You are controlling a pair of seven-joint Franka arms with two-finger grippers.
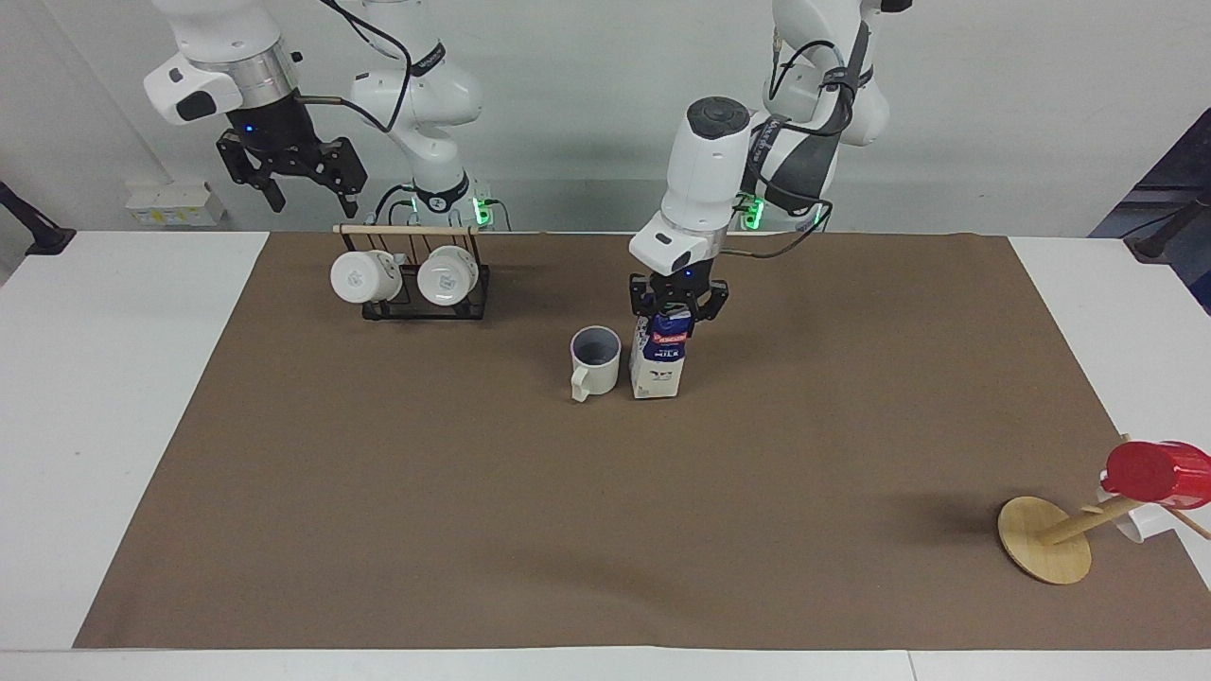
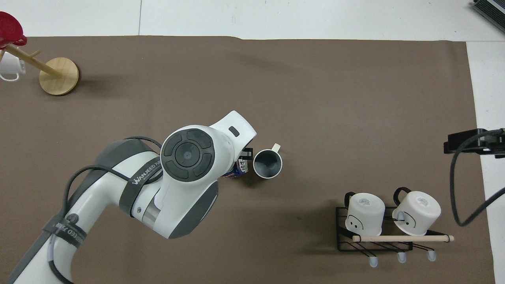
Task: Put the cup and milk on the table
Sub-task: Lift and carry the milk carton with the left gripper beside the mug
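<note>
The cream cup (image 1: 596,360) stands upright on the brown sheet (image 1: 568,530) of the white table (image 1: 114,397), handle pointing away from the robots. My left gripper (image 1: 677,305) is opening at the top of the milk carton (image 1: 658,367). The carton is upright, close beside the cup toward the left arm's end, its base at or just above the sheet. In the overhead view the left arm hides most of the carton (image 2: 241,169) next to the cup (image 2: 267,163). My right gripper (image 1: 314,201) is open and empty, raised above the mug rack.
A black wire rack (image 1: 426,305) with a wooden bar holds two white mugs, nearer to the robots than the cup, toward the right arm's end. A tilted wooden mug tree (image 1: 1044,539) with a red cup (image 1: 1156,471) sits at the corner toward the left arm's end.
</note>
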